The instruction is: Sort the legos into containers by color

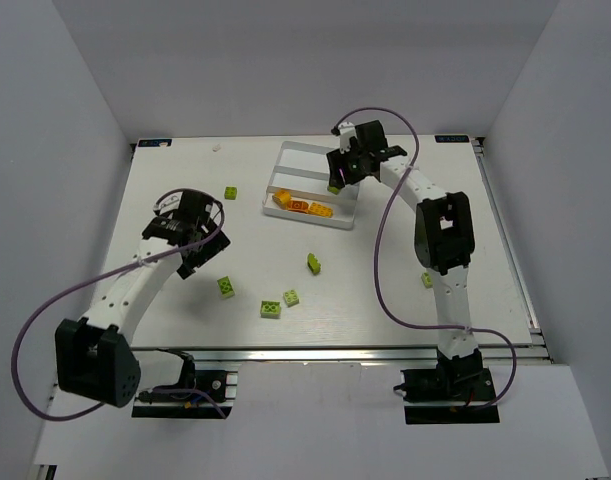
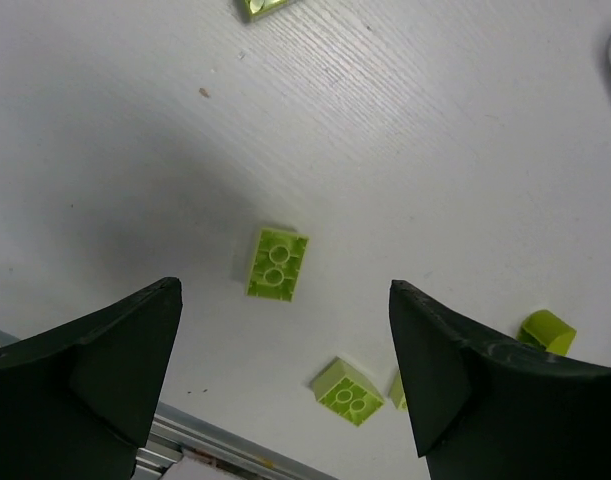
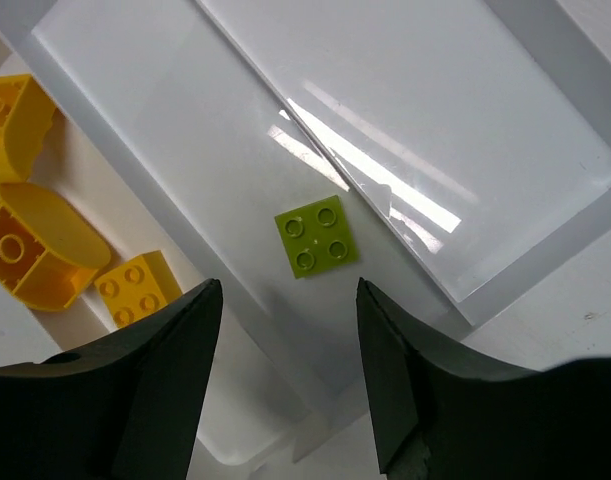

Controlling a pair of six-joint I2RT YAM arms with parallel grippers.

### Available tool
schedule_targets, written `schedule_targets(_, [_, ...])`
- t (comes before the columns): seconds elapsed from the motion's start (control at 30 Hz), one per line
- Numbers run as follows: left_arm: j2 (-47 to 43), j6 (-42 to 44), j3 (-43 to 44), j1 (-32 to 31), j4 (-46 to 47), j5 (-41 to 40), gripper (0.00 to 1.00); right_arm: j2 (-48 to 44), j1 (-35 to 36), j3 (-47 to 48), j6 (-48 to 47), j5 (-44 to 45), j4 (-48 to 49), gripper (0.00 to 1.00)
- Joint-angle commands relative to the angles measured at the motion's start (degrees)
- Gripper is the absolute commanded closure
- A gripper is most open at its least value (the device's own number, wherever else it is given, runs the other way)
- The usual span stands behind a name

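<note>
Right gripper (image 3: 288,320): your jaws are spread, gripping nothing.
Lime green studded plastic brick (image 3: 316,236): in the middle slot of the white plastic tray (image 3: 465,130).
Yellow-orange bricks (image 3: 45,240): in the adjoining slot.
Left gripper (image 2: 283,330): your jaws are spread above a lime brick (image 2: 276,264) toward the near edge of the white table (image 2: 435,150).

You find no text, brand, number or sign that can be read in any view. A small dark strip (image 1: 151,142) sits at the far left corner of the surface (image 1: 185,330) and another strip (image 1: 451,138) at the far right corner, both too small to read. The studs of the lime green lego (image 3: 316,236) show you no legible lettering
</note>
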Motion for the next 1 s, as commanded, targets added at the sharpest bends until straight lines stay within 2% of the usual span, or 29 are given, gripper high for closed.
schedule_targets(0.0, [5.04,1.84,4.81,1.96,1.31,-1.89,0.06,-7.37,-1.74,0.75,-0.37,-3.57,1.96,0.38])
schedule_targets(0.07, [9.33,2.9,6.82,4.07,2.1,-1.01,0.08,-10.19,-2.88,-0.82,-3.0,-11.72,1.35,0.47])
schedule_targets(0.1, [10.75,3.25,7.36,4.78,2.45,-0.49,0.13,-13.94,-4.11,-4.14,-6.33,-15.75,1.43,0.73])
schedule_targets(0.13, [12.16,4.21,7.71,6.44,3.58,0.82,0.16,-15.9,-5.25,-6.7,-8.01,-25.02,1.87,0.8])
schedule_targets(0.2, [16.12,5.18,9.29,8.29,4.21,2.15,0.26,-21.68,-6.14,-14.58,-12.22,-32.81,3.18,0.83])
schedule_targets(0.23, [17.26,6.4,9.82,10.13,4.82,3.64,0.27,-23.2,-7.01,-16.72,-13.2,-37.8,3.1,0.75])
schedule_targets(0.27, [19.71,7.03,10.52,11.02,5.17,4.69,0.27,-24.6,-7.28,-18.57,-14.43,-40.46,2.67,0.46])
schedule_targets(0.3, [20.95,7.82,11.75,11.9,5.53,5.49,0.27,-26.62,-7.28,-20.07,-16.97,-42.23,1.53,0.37])
schedule_targets(0.37, [23.32,11.85,13.51,14.09,6.49,8.82,0.2,-28.21,-7.28,-23.58,-18.91,-45.14,-1.81,0.24])
schedule_targets(0.43, [26.93,19.57,17.01,14.63,7.72,12.59,0.12,-30.76,-7.46,-27.35,-20.24,-45.68,-3.4,0.22])
schedule_targets(0.53, [31.58,30.21,22.54,15.33,5.9,13.76,0.09,-33.84,-7.72,-32.18,-19.98,-45.85,-2.97,0.22])
schedule_targets(0.6, [34.57,35.83,25.81,15.33,2.74,11.13,0.09,-35.85,-7.63,-34.31,-19.63,-45.94,-1.48,0.22])
schedule_targets(0.7, [38.45,40.85,28.98,15.33,-0.88,8.57,0.09,-37.79,-8.07,-37.3,-17.96,-45.41,1.51,0.22])
schedule_targets(0.97, [40.21,46.75,27.94,14.28,0.25,4.53,0.12,-37.89,-9.39,-37.66,-16.46,-45.41,1.96,0.22])
